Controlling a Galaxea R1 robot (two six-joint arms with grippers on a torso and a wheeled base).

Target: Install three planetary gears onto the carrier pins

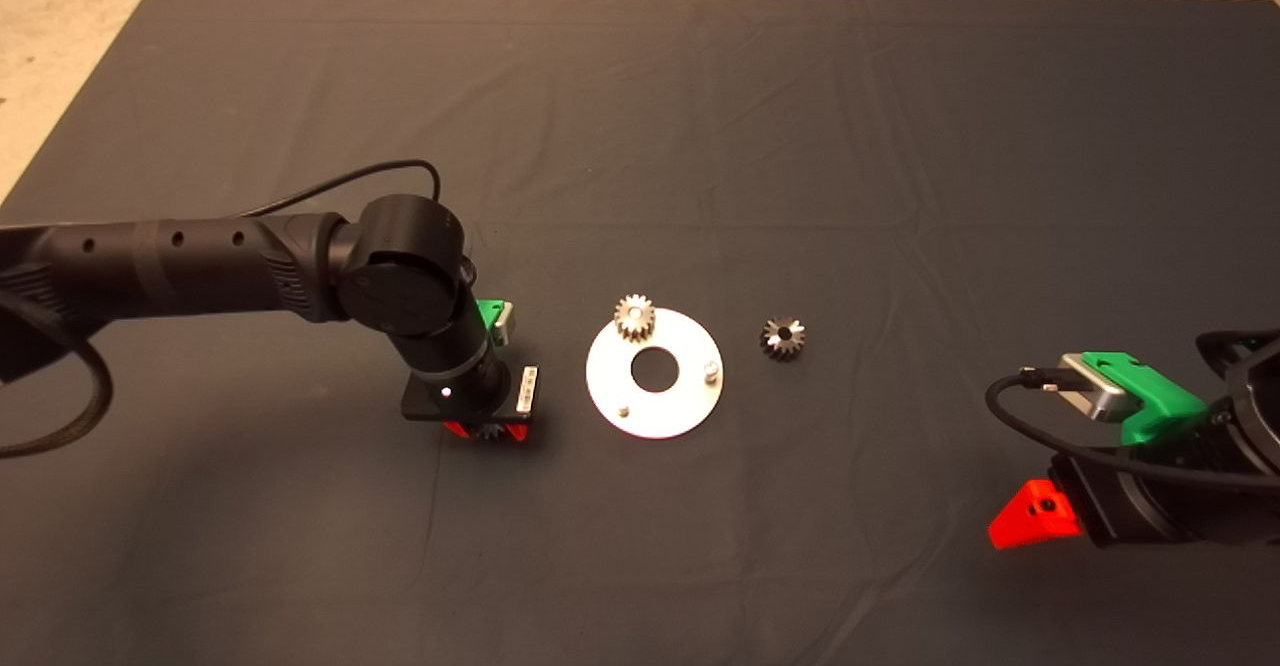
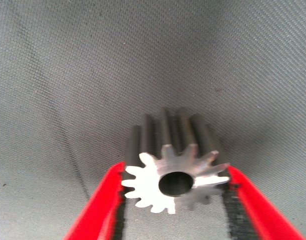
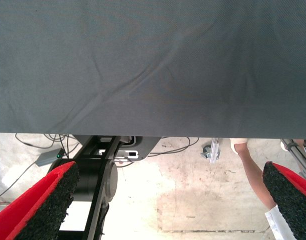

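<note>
- Disc (image 1: pixel 655 396): landmark on the mat; three carrier pins, one already bearing a gear (image 1: pixel 634 316) at its far edge, two bare pins (image 1: pixel 711 371) on its near half.
- Left gripper (image 1: pixel 487 432): just left of the disc, fingers (image 2: pixel 100 205) clenched on a second gear (image 2: pixel 175 172), bore axis roughly upright.
- Third gear (image 1: pixel 783 337): loose, just right of the disc.
- Right gripper (image 3: pixel 167 205): parked well right of the disc, fingers spread, empty.
- Judgement: the held gear must stay upright while travelling right to a bare pin.

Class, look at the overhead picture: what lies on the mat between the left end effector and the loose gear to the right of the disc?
In the head view, the disc lies between the left end effector and the loose gear, with one gear on a pin and two bare pins.
</note>
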